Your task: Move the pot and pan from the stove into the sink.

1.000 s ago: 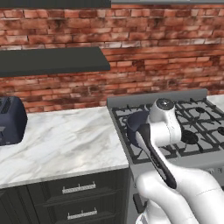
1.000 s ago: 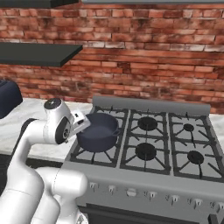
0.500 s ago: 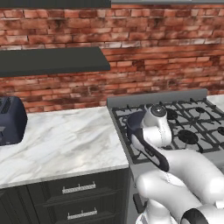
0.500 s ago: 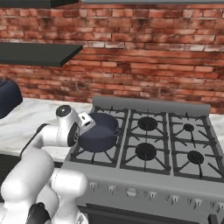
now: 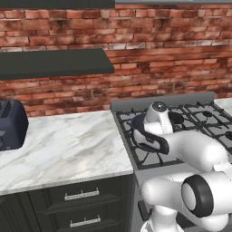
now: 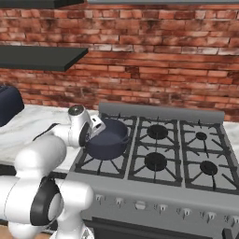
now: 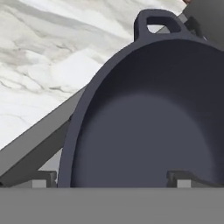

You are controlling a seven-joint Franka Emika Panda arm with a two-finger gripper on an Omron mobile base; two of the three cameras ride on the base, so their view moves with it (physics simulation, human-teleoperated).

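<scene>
The pot (image 6: 109, 140) is deep, round and dark blue-grey, and stands on the front-left burner of the stove (image 6: 186, 156). In the hand view its inside (image 7: 148, 118) looms close, with one loop handle (image 7: 157, 19) at the top. My gripper (image 7: 113, 178) is open at the pot's left rim. One fingertip (image 7: 43, 177) is outside the wall and the other is inside. From the right base view the gripper (image 6: 96, 131) hangs right at that rim. From the left, my arm (image 5: 158, 120) hides most of the pot (image 5: 137, 129). The pan and the sink are out of view.
White marble counter (image 5: 68, 145) runs left of the stove, with a dark blue toaster (image 5: 11, 124) at its far left. A dark shelf (image 5: 54, 63) hangs on the brick wall above. Drawers (image 5: 81, 195) sit below the counter.
My hand has dropped and moved in toward the pot's left rim, and the elbow has sunk lower. The pot has moved slightly back and to the right, and the jaws have stayed open.
</scene>
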